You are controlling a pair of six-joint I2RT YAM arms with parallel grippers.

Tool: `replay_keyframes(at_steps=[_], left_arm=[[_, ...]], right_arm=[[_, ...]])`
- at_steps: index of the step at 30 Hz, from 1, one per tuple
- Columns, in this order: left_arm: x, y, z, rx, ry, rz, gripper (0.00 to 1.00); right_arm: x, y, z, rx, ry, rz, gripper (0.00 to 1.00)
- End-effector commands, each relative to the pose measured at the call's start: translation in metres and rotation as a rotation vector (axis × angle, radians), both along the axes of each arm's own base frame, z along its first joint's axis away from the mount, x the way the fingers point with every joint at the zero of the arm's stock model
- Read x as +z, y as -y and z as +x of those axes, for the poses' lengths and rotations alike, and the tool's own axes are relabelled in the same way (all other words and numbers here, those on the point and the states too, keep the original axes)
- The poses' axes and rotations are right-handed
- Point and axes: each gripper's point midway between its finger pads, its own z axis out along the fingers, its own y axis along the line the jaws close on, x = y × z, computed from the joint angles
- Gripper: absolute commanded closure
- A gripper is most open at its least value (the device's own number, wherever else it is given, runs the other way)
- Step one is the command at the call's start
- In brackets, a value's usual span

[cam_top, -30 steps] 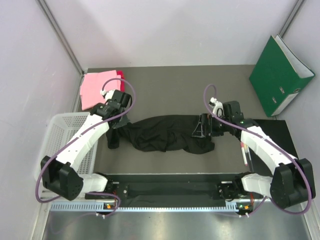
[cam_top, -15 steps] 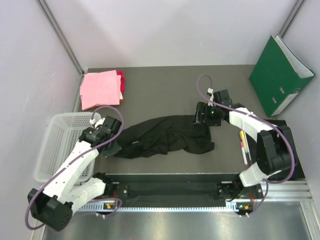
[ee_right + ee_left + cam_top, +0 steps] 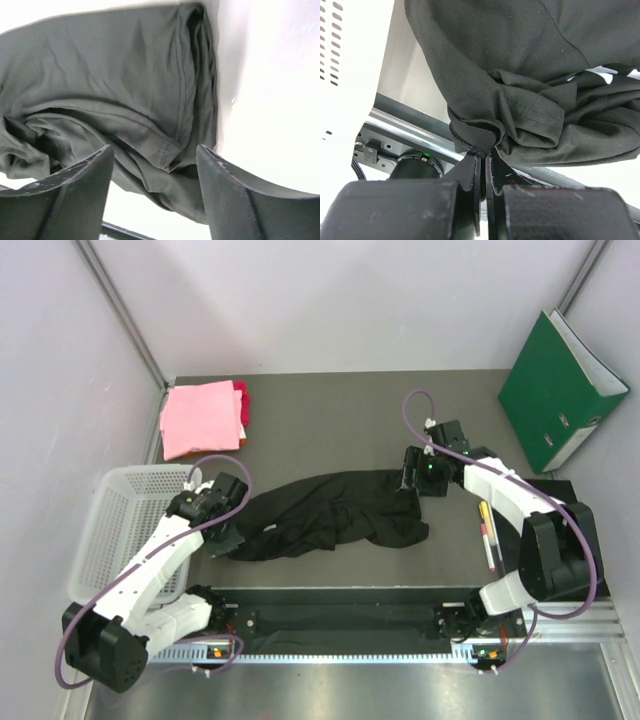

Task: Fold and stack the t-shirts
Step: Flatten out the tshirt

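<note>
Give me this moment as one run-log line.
left pincer: shut on crumpled black cloth t-shirt edge | right pincer: open at its other end | fold: not yet done

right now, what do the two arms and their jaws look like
The left arm and right arm match: white shells on the links, with bulky black housings at the joints. A thin purple cable loops free along each arm. A small green light glows near the right wrist. The jaws are matte black, two flat tapered fingers per arm.
</note>
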Motion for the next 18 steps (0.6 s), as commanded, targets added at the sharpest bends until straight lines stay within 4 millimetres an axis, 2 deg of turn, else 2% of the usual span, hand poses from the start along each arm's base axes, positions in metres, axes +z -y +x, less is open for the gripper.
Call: replay_keyframes(at_steps=[1, 8, 12, 15, 16, 17, 18], left_arm=[[0.009, 0.005, 0.013, -0.021, 0.022, -0.010, 1.00], [0.009, 0.004, 0.016, -0.034, 0.023, 0.008, 1.00], [0.010, 0.002, 0.016, -0.035, 0.031, 0.012, 1.00], [0.012, 0.001, 0.015, -0.035, 0.028, 0.016, 1.00], [0.012, 0.001, 0.015, -0.034, 0.028, 0.016, 1.00], [0.014, 0.002, 0.016, -0.034, 0.030, 0.016, 1.00], [0.014, 0.000, 0.015, -0.034, 0.029, 0.021, 1.00]], right_arm=[[-0.007, -0.015, -0.010, -0.016, -0.031, 0.081, 0.35], [-0.019, -0.025, -0.013, -0.005, -0.077, 0.075, 0.36], [-0.028, -0.034, -0.011, 0.003, -0.107, 0.080, 0.46], [-0.039, -0.042, -0.012, 0.018, -0.133, 0.070, 0.70], [-0.040, -0.043, -0.011, 0.015, -0.136, 0.065, 0.89], [-0.039, -0.044, -0.009, 0.011, -0.125, 0.057, 0.99], [-0.034, -0.046, -0.007, 0.009, -0.110, 0.059, 1.00]])
